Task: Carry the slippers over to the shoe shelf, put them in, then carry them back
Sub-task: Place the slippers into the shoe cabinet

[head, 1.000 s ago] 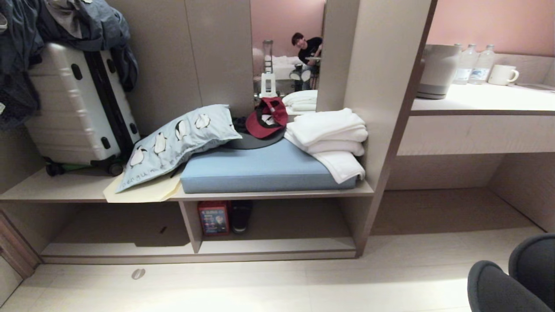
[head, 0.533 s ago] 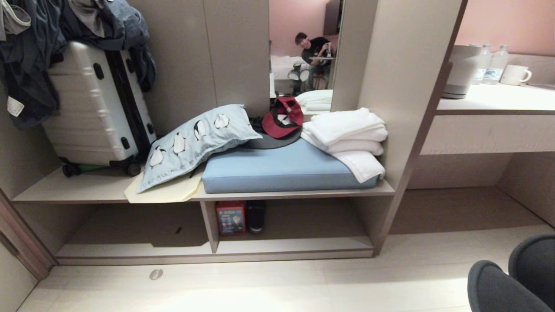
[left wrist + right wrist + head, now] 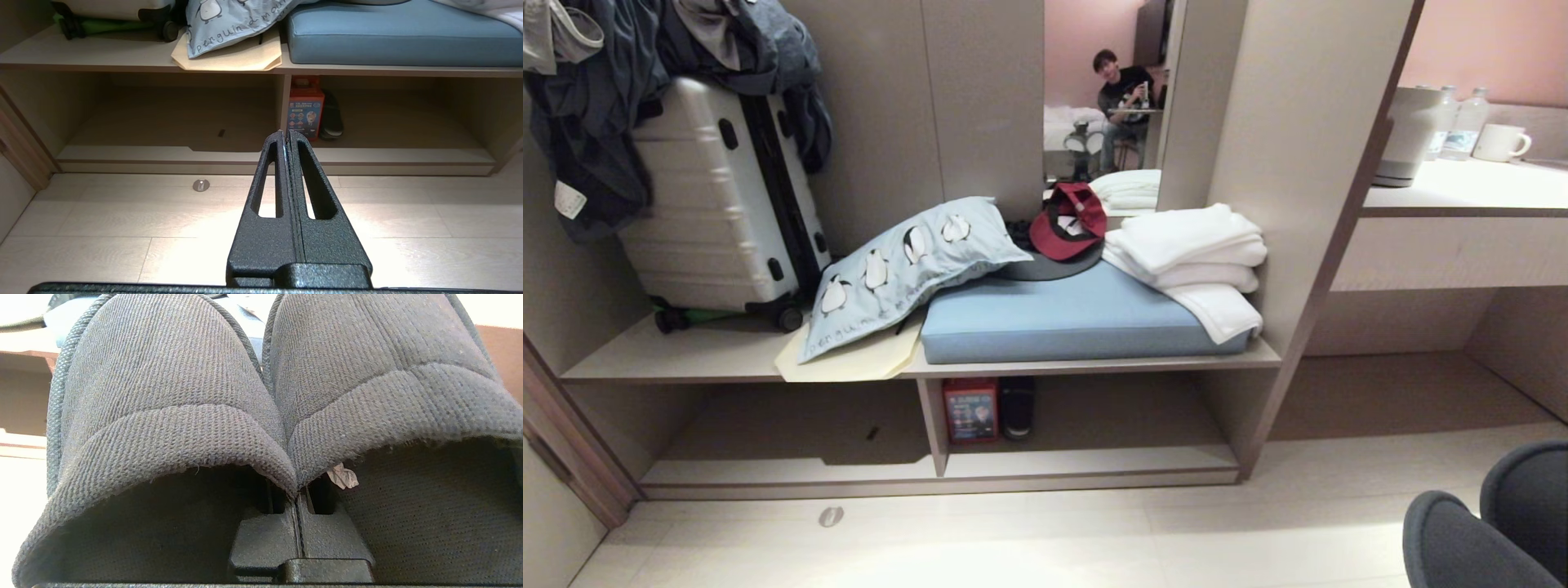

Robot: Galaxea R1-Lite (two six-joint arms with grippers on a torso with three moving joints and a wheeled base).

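Right pincer (image 3: 297, 498) pinching slippers (image 3: 171, 416) by inner edges; left pincer (image 3: 286, 136) pressed together. Aiming for shelf (image 3: 1086, 461) at 12 o'clock, carrying level, clearing lip.

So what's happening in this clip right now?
The right gripper is shut on the pair of slippers, pinching their inner edges together where they meet. The robot faces the shoe shelf, which holds a red box and a dark shoe; the slippers are not in it yet. The left gripper is shut and empty, pointing toward the shelf over the floor.
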